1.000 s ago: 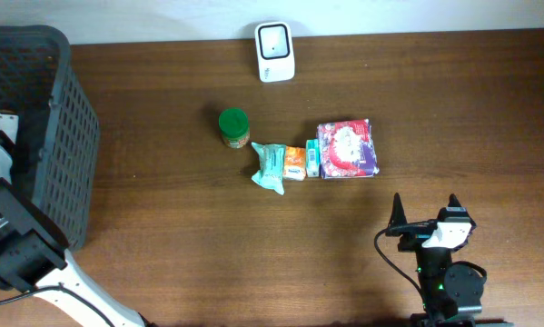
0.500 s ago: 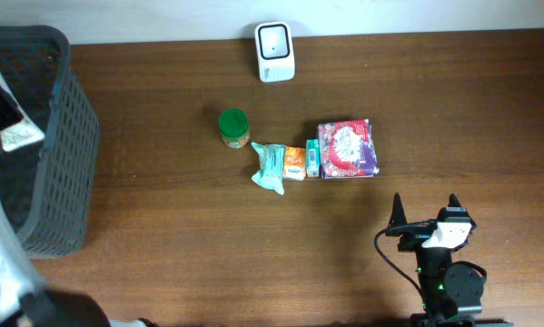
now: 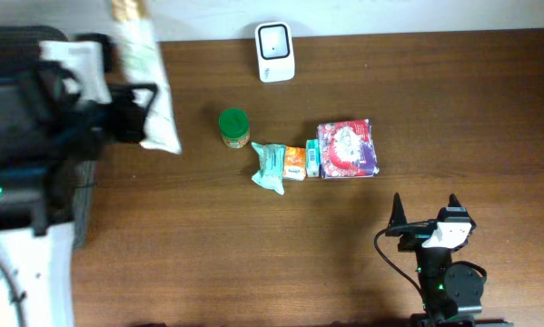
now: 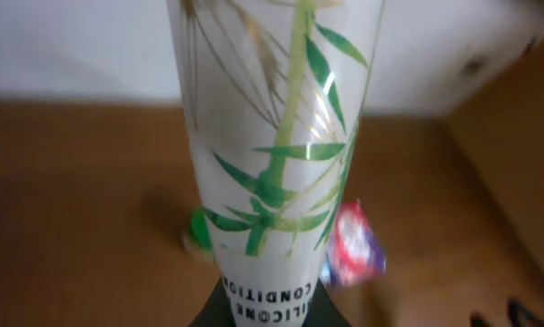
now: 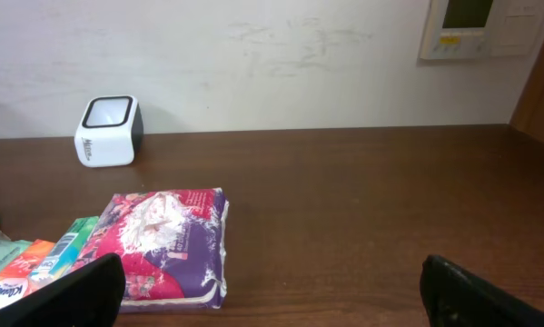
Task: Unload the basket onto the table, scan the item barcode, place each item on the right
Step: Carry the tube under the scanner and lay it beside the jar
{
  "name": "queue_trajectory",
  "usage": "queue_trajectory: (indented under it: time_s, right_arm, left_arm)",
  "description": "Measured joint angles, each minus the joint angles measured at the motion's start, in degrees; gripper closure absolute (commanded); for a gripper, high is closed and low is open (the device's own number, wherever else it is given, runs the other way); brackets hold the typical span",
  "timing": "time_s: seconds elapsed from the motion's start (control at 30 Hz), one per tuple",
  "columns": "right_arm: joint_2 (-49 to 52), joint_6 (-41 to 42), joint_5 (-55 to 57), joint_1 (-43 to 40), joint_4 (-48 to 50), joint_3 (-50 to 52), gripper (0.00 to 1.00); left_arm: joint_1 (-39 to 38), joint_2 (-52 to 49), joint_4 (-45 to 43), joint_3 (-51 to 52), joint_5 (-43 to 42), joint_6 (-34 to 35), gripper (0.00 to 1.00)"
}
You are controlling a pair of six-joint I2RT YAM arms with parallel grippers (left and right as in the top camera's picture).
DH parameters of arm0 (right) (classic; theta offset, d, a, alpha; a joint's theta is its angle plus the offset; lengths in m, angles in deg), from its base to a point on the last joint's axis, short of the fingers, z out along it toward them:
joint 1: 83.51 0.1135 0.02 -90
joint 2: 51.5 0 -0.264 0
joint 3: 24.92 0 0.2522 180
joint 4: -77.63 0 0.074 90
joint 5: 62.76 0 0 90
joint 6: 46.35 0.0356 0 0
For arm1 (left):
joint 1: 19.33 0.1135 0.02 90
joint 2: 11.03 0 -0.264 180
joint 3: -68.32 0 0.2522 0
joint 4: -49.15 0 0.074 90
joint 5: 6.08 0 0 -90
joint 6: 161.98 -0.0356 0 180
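The left fingers (image 3: pixel 131 116) are clenched on a white tube (image 3: pixel 147 64) with green bamboo leaves printed on it. They hold it in the air over the ten o'clock part of the worktop (image 3: pixel 453 100). Seen from above, the tube lies slanted, one end toward twelve o'clock and the other toward five o'clock. In the left wrist view the tube (image 4: pixel 281 163) fills the middle, and the letters near its lower end read upside down. Everything behind it is blurred.

The white scanner (image 3: pixel 275 39) stands at twelve o'clock, close to the wall and well apart from the tube. Near the centre stands a jar with a green lid (image 3: pixel 234 127). At its four o'clock is a row of a teal packet (image 3: pixel 270 166), a small orange box (image 3: pixel 294 163), a small green box (image 3: pixel 312 159) and a pink pack (image 3: pixel 347 148), each touching the next.

The right fingers (image 3: pixel 397 216) are at four o'clock, spread wide and grasping nothing. From the right wrist, the pink pack (image 5: pixel 167 245) is at eight o'clock and the scanner (image 5: pixel 108 132) is beyond it by the wall.
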Motion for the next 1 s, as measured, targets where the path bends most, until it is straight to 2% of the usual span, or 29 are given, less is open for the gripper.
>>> queue_trajectory:
  time_s: [0.13, 0.2, 0.33, 0.47, 0.67, 0.9, 1.0]
  right_arm:
    - [0.0, 0.0, 0.0, 0.0, 0.0, 0.0, 0.01]
    - [0.0, 0.0, 0.0, 0.0, 0.0, 0.0, 0.01]
    - [0.0, 0.0, 0.0, 0.0, 0.0, 0.0, 0.01]
    - [0.0, 0.0, 0.0, 0.0, 0.0, 0.0, 0.01]
    - [0.0, 0.0, 0.0, 0.0, 0.0, 0.0, 0.01]
    - [0.0, 0.0, 0.0, 0.0, 0.0, 0.0, 0.01]
    - [0.0, 0.0, 0.0, 0.0, 0.0, 0.0, 0.01]
  left_arm:
    - [-9.4, -7.6, 6.1, 0.0, 9.2, 1.6, 1.0]
    - [-12.3, -12.3, 8.2, 0.0, 17.4, 7.2, 1.0]
    - [-12.8, -18.9, 8.7, 0.1, 25.4, 15.2, 1.0]
    - [-12.9, -27.5, 8.5, 0.1, 27.7, 18.4, 1.0]
    - [-12.9, -39.0, 6.2, 0.1, 28.0, 18.8, 1.0]
    - [-13.6, -45.8, 5.0, 0.1, 28.4, 16.9, 0.98]
    - [-14.5, -47.1, 4.2, 0.1, 28.3, 16.7, 0.87]
